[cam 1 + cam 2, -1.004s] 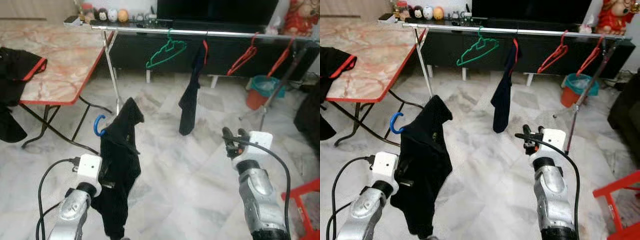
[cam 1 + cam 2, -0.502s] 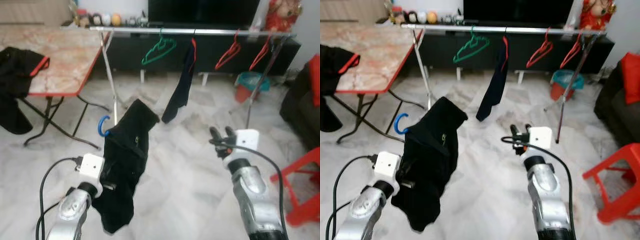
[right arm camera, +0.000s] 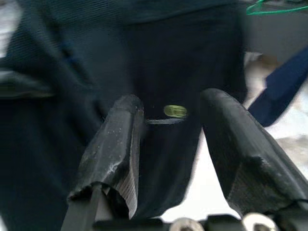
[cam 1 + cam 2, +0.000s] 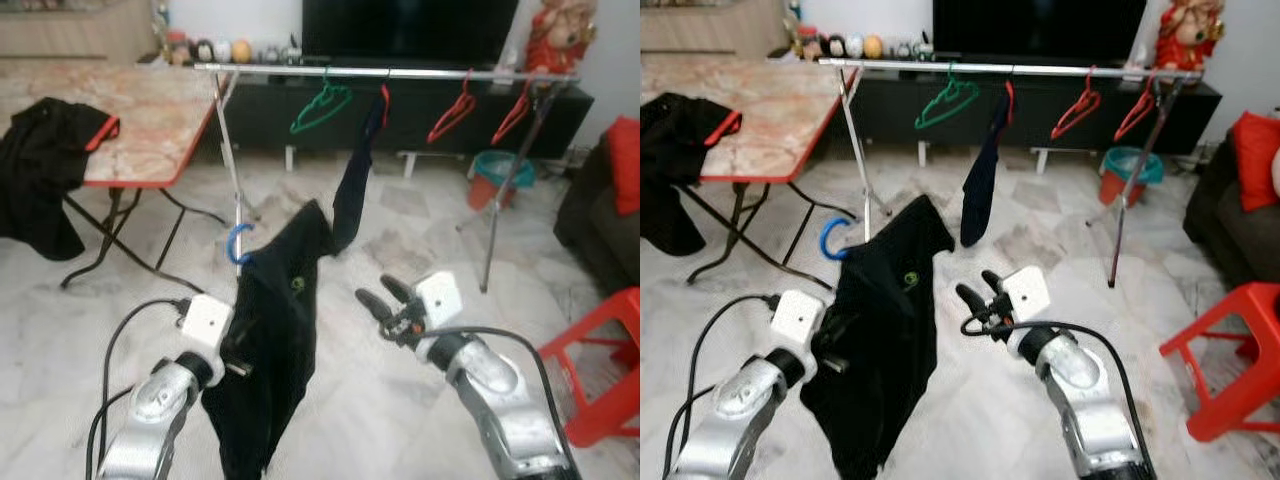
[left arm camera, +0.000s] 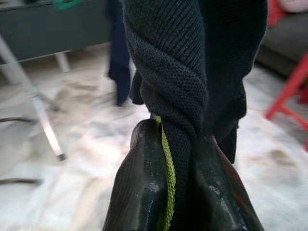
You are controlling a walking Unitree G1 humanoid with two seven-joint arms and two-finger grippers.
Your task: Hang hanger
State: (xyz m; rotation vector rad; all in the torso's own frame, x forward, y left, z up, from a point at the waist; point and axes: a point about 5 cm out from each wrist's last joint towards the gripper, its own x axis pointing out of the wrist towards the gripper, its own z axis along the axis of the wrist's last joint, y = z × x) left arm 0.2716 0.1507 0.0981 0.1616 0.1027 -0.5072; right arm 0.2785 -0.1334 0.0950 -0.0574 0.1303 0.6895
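Left gripper (image 5: pixel 175 187) clamps black garment (image 4: pixel 280 330); right gripper (image 4: pixel 380 305) spread beside it

- The garment (image 4: pixel 280 330) draped on the blue hanger (image 4: pixel 237 244) is black knit with a small lime-green mark.
- The left gripper (image 5: pixel 180 192) has glossy black fingers, with a lime-green strip between them.
- The right gripper (image 4: pixel 978 297) is black with a white block behind it; both arms are silver.
- The rail (image 4: pixel 400 73) is shiny silver and carries a green hanger (image 4: pixel 322 106), two red hangers (image 4: pixel 452 106) and a dark navy cloth (image 4: pixel 356 180).
- The table (image 4: pixel 150 110) is peach marble-patterned with a red edge.
- The floor (image 4: pixel 420 230) is white-grey marbled tile.
- The stool (image 4: pixel 600 370) is red, and the bucket (image 4: pixel 497 176) is teal over orange-red.
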